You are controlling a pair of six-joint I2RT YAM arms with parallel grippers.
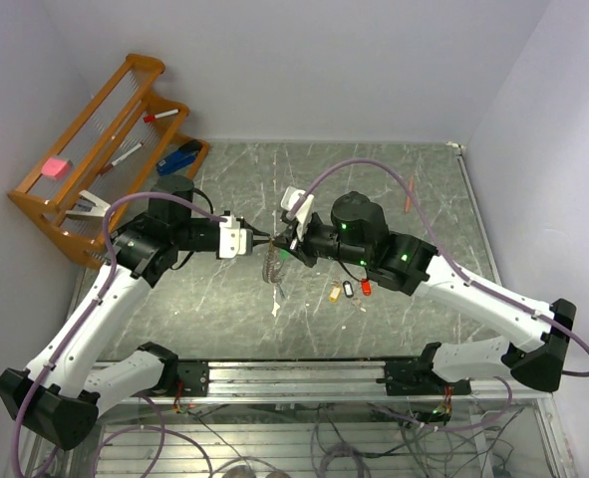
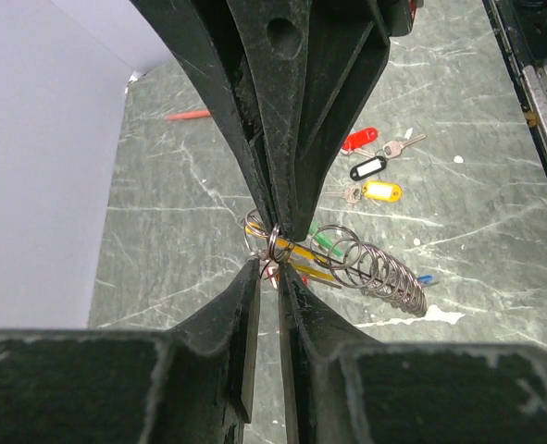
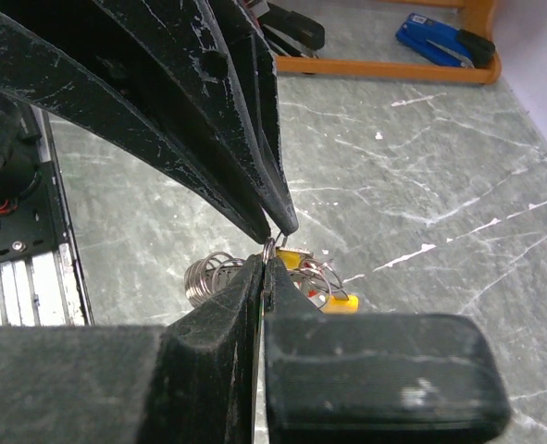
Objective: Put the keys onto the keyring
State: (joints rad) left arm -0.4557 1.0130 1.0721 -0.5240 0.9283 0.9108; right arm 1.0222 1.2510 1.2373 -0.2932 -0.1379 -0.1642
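Two grippers meeting tip to tip above the table's (image 1: 244, 174) centre. The keyring (image 2: 272, 242) is being pinched at its thin metal loop by the right gripper (image 3: 267, 262), whose jaws are being pressed fully together. It is being held in the air, with a coil (image 2: 384, 273) of wire rings hanging from it toward 6 o'clock in the top view. The left gripper (image 2: 267, 270) is being presented from 9 o'clock with a narrow gap showing between its fingers; whether anything is being gripped there cannot be told. A green tag (image 2: 324, 242) is being shown just beside the loop, its attachment unclear. Three keys (image 2: 367, 168) are lying loose on the table at 4 o'clock of the meeting point. Risks, as judged: the loop is being held by very little metal, so a sideways nudge from the left fingers could twist it out of the pinch. The dangling coil could be set swinging and snagged on a fingertip.
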